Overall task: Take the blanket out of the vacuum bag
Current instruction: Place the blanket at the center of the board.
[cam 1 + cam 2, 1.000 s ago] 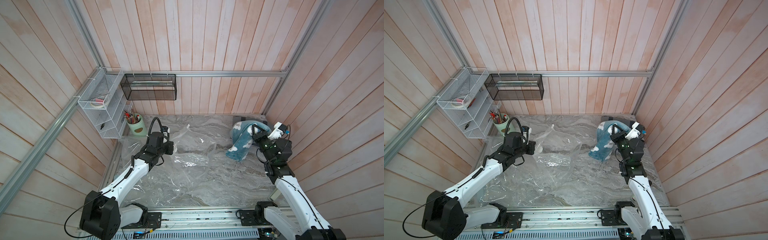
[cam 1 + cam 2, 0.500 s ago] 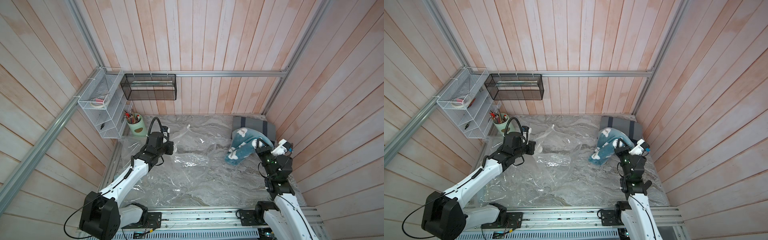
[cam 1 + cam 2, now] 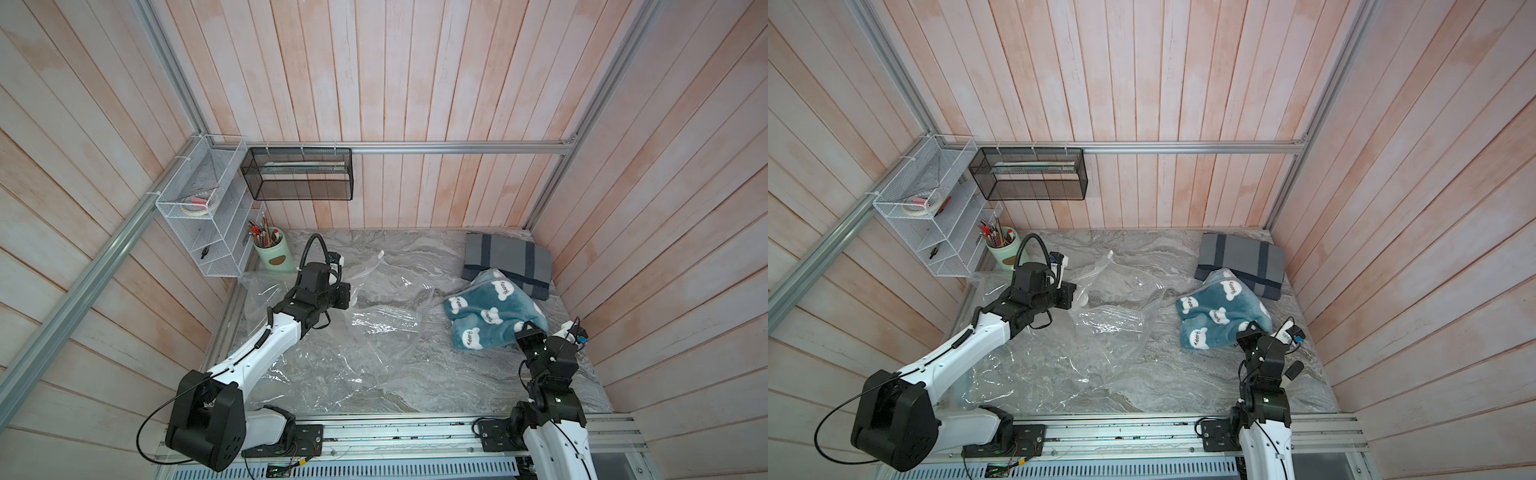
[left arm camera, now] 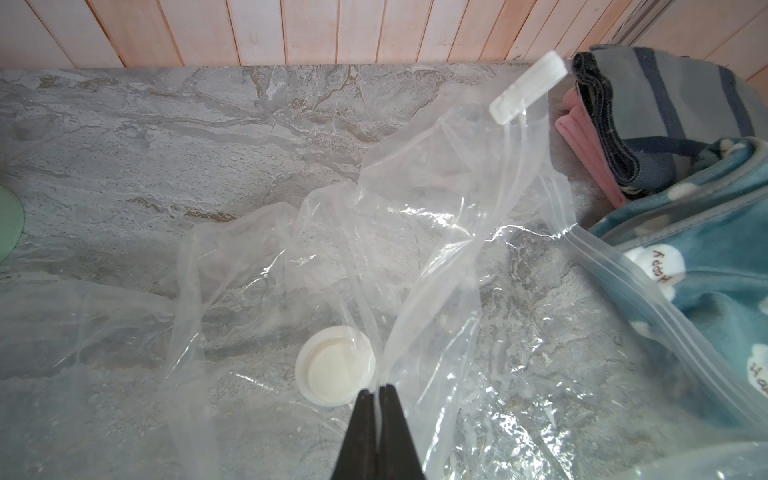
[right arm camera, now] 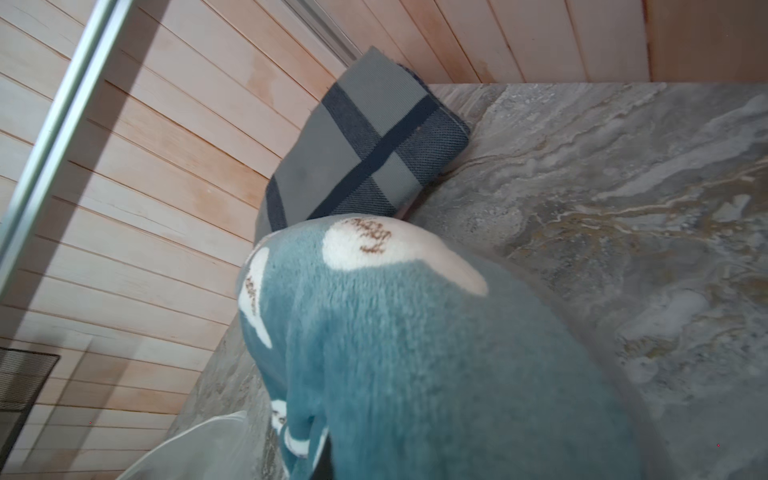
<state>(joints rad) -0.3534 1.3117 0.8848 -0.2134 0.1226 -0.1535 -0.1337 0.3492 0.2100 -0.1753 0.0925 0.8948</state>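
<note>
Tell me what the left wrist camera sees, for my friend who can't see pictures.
The left gripper, shut, pinches a fold of the clear, crinkly vacuum bag spread over a grey marble table, next to the bag's round white valve cap. Beyond the bag lie a teal blanket with white bears and a folded grey striped cloth.

The grey marbled counter [image 3: 419, 249] carries the clear vacuum bag [image 3: 374, 328], crumpled across its left and centre. At right lies the teal blanket [image 3: 490, 320], its upper edge seemingly overlapping a folded grey striped cloth [image 3: 507, 259] in the frame's upper right corner. A green pen cup [image 3: 272, 255] stands upper left.
</note>
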